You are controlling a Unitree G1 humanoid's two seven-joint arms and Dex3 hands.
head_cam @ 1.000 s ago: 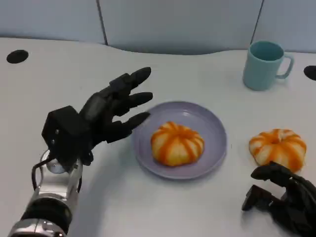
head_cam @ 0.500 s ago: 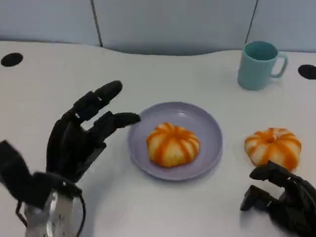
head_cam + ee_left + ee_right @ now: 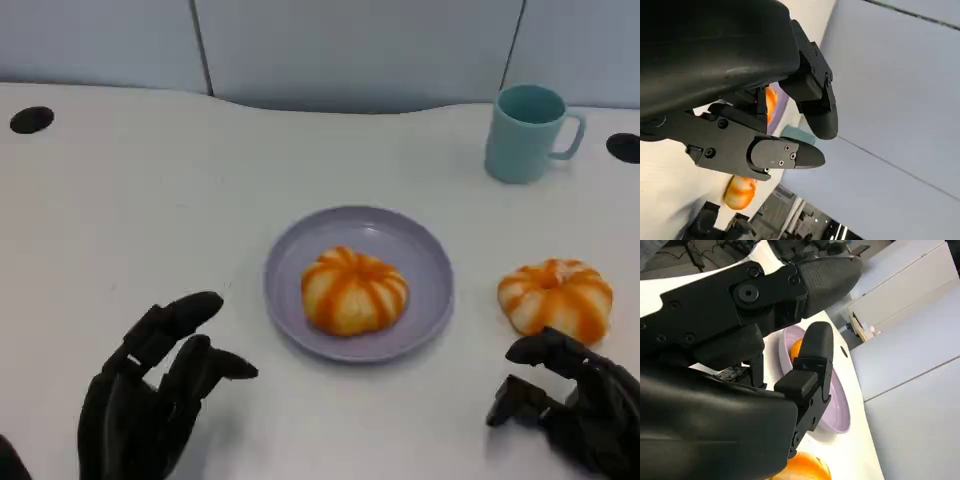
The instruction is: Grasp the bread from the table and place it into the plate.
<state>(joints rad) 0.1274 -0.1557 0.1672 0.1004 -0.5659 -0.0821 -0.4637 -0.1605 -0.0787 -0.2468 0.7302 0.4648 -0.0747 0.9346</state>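
Left hand (image 3: 150,400): low at your near left, fingers spread wide, nothing in it. It sits well apart from the loose bread and points loosely toward the plate.

Plate (image 3: 425,258): lilac, shallow, ahead and to the right of that hand, between your two hands. One bread roll (image 3: 354,289) already lies at its middle, orange-striped, domed. There is bare rim all round it, most on the far side.

Loose bread (image 3: 556,298): the one you want, on the table just right of the plate, not touching it, and just ahead of your right hand. Judge it light, soft and easily squashed; the glazed top may be slick. Take it across the widest part, fingers low on the sides, with a gentle squeeze only.

Right hand (image 3: 575,405): near corner, fingers apart and bent, holding nothing.

Mug (image 3: 528,133): teal, far right, well beyond that hand. Contents cannot be told.
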